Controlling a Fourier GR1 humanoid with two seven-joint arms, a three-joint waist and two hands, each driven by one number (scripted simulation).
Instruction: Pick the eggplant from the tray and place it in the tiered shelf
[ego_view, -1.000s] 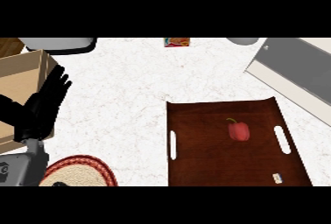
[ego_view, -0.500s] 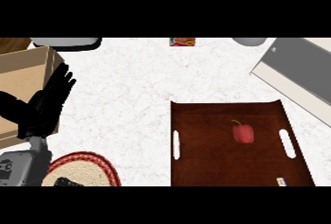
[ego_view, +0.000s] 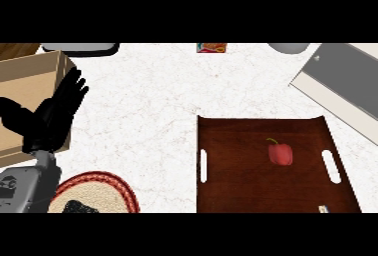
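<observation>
Red pepper-looking vegetable with green stem (ego_view: 280, 153) sits in the dark brown tray (ego_view: 244, 190), lower right of frame, long axis up-down. Black left hand (ego_view: 48, 120) shows far left, fingers relaxed open, holding nothing, well apart from it. Right hand isn't visible.

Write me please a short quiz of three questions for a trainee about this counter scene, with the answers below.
1. True or false: the red vegetable lies on the brown tray.
2. Which hand is in view? A) the left hand; B) the right hand; C) both hands.
3. Fill in the gap: the left hand is open and holds ___.

Key: 1 true; 2 A; 3 nothing.
</observation>
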